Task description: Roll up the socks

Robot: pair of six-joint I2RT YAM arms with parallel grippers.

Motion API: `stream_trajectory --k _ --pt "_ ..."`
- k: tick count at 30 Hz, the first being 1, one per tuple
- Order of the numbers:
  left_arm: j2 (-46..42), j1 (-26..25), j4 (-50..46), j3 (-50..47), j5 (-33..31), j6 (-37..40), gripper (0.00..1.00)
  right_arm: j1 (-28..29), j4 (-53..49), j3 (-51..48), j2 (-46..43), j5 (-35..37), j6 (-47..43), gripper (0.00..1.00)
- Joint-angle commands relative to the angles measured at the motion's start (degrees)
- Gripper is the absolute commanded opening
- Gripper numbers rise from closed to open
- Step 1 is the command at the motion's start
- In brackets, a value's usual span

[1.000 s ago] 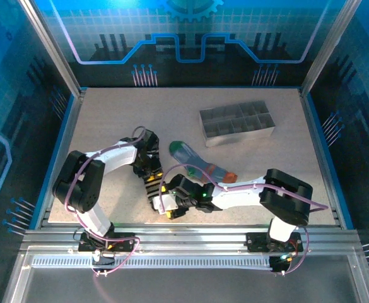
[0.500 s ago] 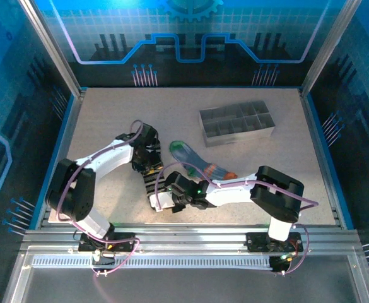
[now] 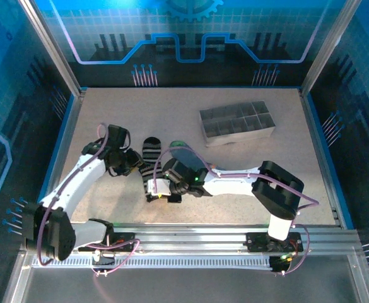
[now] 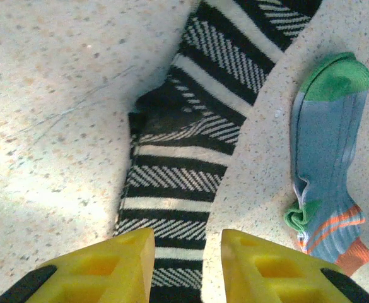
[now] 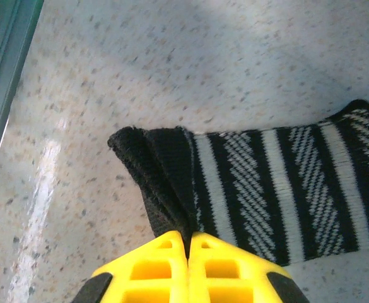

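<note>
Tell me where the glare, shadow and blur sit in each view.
Left wrist: a washed-out glare patch on the table at left, while the black striped sock stays sharp. Right wrist: a pale glare streak on the table at left and soft shadow across the top, with the sock's weave crisp. Top external: a blue tint from the surrounding walls, even light on the table, no strong glare.

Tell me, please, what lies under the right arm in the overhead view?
The blue-grey sock lies on the table under the right arm. Overhead, its green toe end shows and the arm covers the rest. The arm's jaws are shut on the black sock.
</note>
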Motion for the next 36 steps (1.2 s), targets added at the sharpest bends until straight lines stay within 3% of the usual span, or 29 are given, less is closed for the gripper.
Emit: stream_trajectory --k 1,6,18,26,36 --pt "-2.80 1.35 -4.00 -1.96 3.05 -1.29 0.33 -2.13 -5.47 3.63 2.33 -8.89 6.06 0.00" --pt "-5.51 1.66 -5.31 -3.55 5.54 -2.22 0.32 -4.76 -10.78 9.06 6.72 -15.50 10.86 0.00" --pt "-12.53 -0.71 2.11 -14.49 18.40 -11.02 0.13 -7.60 -12.88 15.84 14.69 -17.06 19.27 0.00" --pt "-12.80 -3.27 10.89 -20.56 17.90 -18.00 0.13 -8.04 -11.55 16.05 16.86 -16.05 22.57 0.00" --pt "-1.44 -3.44 19.17 -20.28 16.58 -17.08 0.13 -7.95 -10.30 15.63 16.51 -15.10 23.90 0.00"
